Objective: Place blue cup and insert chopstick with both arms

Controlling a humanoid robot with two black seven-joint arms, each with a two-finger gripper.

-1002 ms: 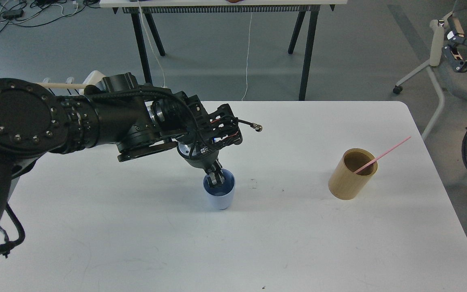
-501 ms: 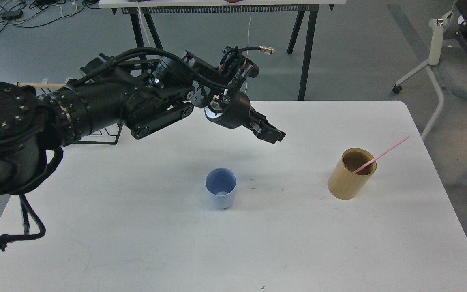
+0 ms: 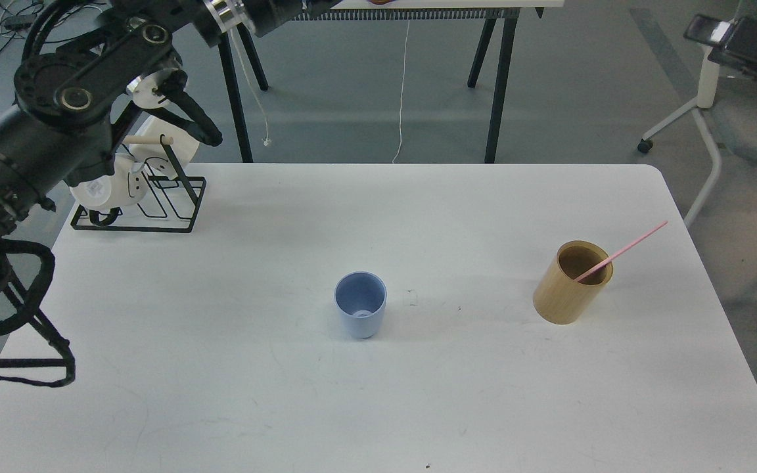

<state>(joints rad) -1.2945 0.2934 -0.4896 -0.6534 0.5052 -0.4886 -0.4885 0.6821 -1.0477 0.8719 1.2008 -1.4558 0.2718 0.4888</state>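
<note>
The pale blue cup [image 3: 360, 304] stands upright and empty at the middle of the white table [image 3: 221, 394]. The pink chopstick [image 3: 621, 251] leans in the tan wooden holder [image 3: 572, 282] at the right, its upper end pointing up and right. My left arm [image 3: 69, 118] rises along the left side and runs out of the top edge; its gripper is out of view. Of my right arm only a dark part [image 3: 746, 43] shows at the top right corner, with its gripper fingers.
A black wire rack [image 3: 148, 203] with a wooden dowel and a white mug stands at the table's back left. A second table's legs [image 3: 497, 85] and cables stand behind. A chair base [image 3: 700, 125] is at the right.
My left arm has let go of the blue cup and lifted up and back, out of the top of the view. The cup stays standing where it was set. The right arm moved at the top right.
</note>
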